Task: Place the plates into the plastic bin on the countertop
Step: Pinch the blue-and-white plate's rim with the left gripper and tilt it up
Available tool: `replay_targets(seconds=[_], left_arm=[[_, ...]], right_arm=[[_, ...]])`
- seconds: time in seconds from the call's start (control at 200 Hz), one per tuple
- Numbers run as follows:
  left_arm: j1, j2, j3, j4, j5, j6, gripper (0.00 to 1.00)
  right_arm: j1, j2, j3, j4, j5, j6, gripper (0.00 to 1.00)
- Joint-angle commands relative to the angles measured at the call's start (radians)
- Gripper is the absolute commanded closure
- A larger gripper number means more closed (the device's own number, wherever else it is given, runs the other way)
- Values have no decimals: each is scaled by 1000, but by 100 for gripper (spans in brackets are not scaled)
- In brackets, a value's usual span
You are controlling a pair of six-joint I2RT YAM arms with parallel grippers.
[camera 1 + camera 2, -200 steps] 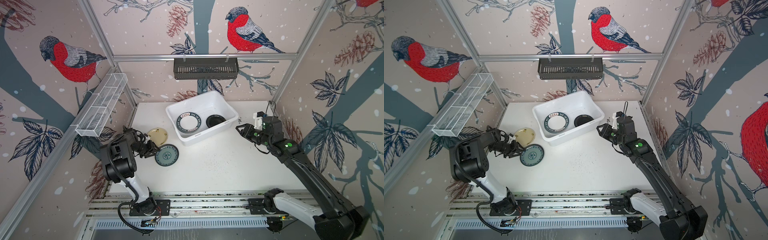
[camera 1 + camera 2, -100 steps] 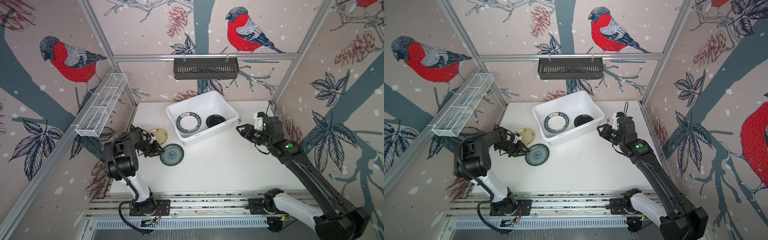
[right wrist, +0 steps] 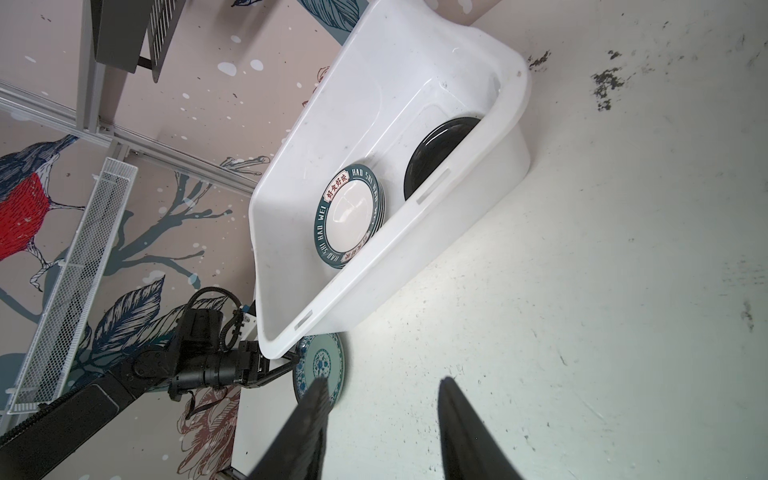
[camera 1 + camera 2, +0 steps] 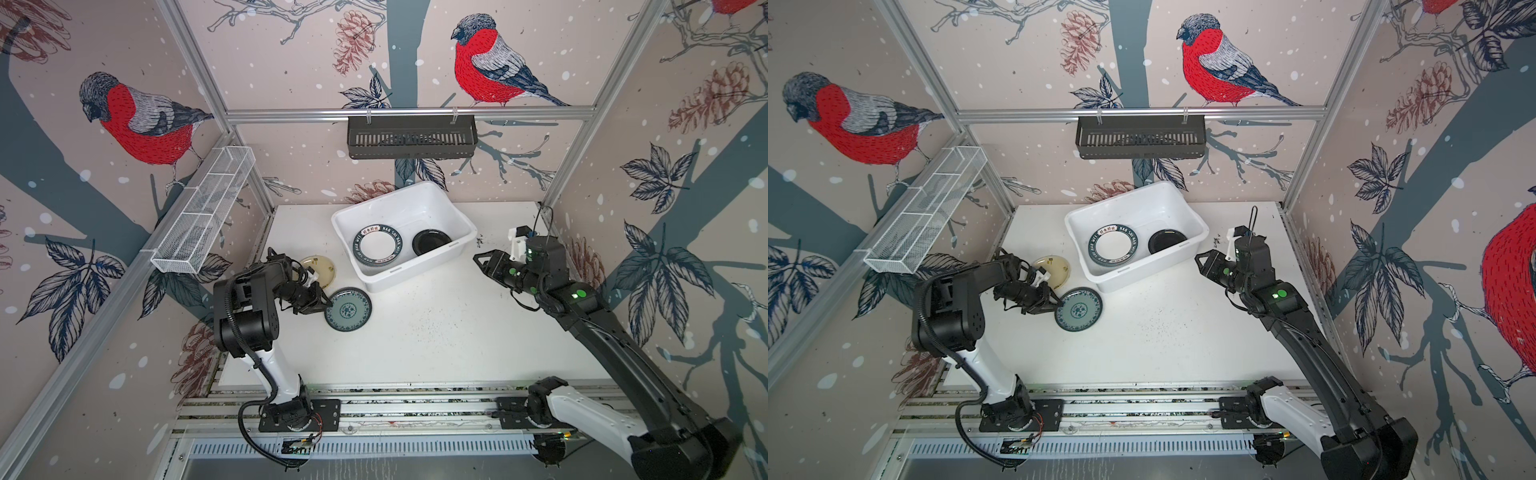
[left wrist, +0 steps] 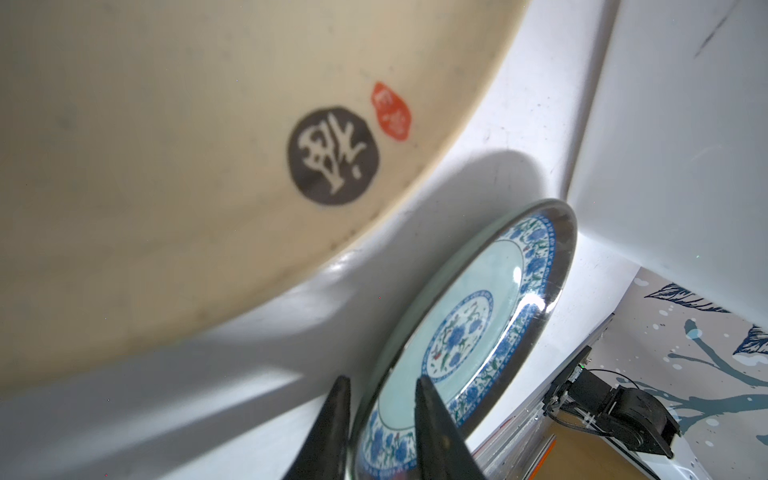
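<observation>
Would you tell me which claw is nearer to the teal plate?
Left. The left claw straddles the teal plate's rim; the right claw hovers well apart from it, beyond the bin's right end.

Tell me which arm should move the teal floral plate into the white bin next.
Left. The left gripper has its jaws astride the rim of the round teal floral plate, beside the white rectangular plastic bin. The right gripper hangs open and empty on the bin's other side.
</observation>
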Motion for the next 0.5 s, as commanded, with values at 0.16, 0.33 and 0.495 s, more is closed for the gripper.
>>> replay_targets(seconds=[0.16, 0.33, 0.495], left_arm=[[-4, 11, 2, 2, 4, 18, 75], [-10, 14, 1, 5, 6, 20, 79], [-20, 15, -1, 11, 5, 21, 82]], right_arm=[[2, -1, -1, 15, 8, 16, 55], [3, -3, -6, 18, 9, 18, 56], [2, -5, -4, 15, 14, 18, 56]])
